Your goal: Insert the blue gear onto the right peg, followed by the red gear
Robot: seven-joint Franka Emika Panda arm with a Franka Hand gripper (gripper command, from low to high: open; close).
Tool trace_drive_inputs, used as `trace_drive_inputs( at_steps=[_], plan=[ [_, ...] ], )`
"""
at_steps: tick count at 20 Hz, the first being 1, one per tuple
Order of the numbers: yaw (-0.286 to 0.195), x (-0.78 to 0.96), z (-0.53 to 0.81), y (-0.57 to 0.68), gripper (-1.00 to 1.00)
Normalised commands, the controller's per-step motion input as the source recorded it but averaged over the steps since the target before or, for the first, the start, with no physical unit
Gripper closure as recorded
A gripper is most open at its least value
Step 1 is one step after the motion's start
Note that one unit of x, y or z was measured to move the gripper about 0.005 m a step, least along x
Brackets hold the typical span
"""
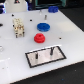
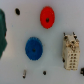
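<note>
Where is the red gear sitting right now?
In the exterior view, the red gear lies flat on the white table, just below the blue gear and above the grey peg plate.

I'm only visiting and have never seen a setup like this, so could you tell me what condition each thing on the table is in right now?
blue gear: lying flat on the table, off the pegs, untouched.
red gear: lying flat beside the blue gear, also not on a peg.
right peg: upright on the grey plate, bare.
left peg: upright, bare.
beige block: standing apart from the gears.
</note>
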Motion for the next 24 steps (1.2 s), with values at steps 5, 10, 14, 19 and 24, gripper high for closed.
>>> trace_drive_inputs(
  at_steps=[5,10,14,19,24],
  plan=[
    [0.0,-0.54,-0.22,0.35,-1.0],
    [0.0,-0.5,-0.2,0.36,-1.0],
    [0.0,-0.56,-0.29,0.29,-1.0],
    [0.0,-0.43,-0.31,0.24,-1.0],
    [0.0,-0.47,-0.42,0.22,-1.0]
  ],
)
